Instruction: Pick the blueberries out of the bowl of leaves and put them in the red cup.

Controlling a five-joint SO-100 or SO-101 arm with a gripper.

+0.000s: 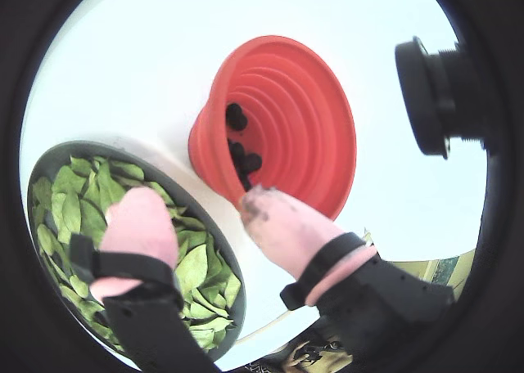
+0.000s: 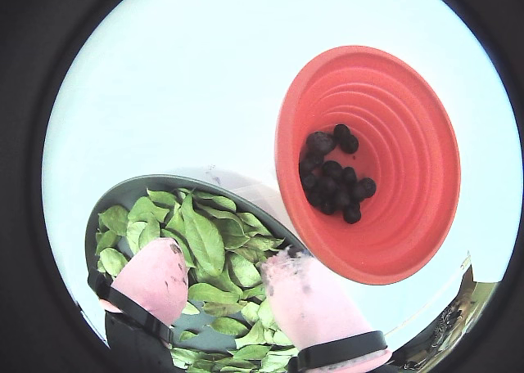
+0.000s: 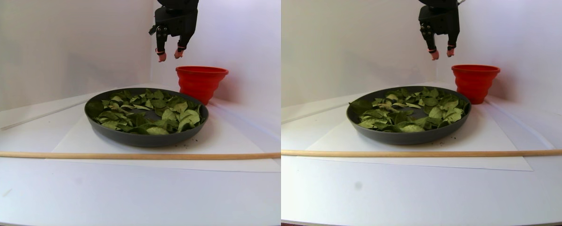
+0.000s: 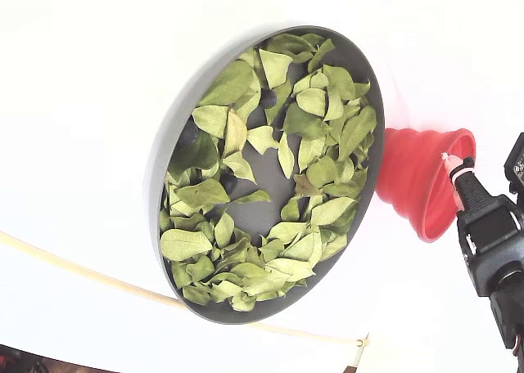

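My gripper (image 3: 170, 55) hangs open in the air above the gap between the bowl and the red cup, with nothing between its pink fingertips (image 2: 155, 267). The red cup (image 2: 409, 144) stands just right of the bowl in both wrist views and holds several dark blueberries (image 2: 336, 185), which also show in the cup (image 1: 311, 119) as blueberries (image 1: 241, 152). The dark grey bowl (image 4: 155, 185) is full of green leaves (image 4: 246, 144). A few dark round spots among the leaves may be berries (image 4: 190, 133). The gripper (image 1: 199, 197) sits over the bowl rim (image 1: 49, 156) and the cup's edge.
A thin wooden stick (image 3: 121, 155) lies across the table in front of the bowl, on the edge of a white paper sheet (image 3: 74, 141). White walls close the back. A black camera lens (image 1: 434, 95) juts in at the right of a wrist view.
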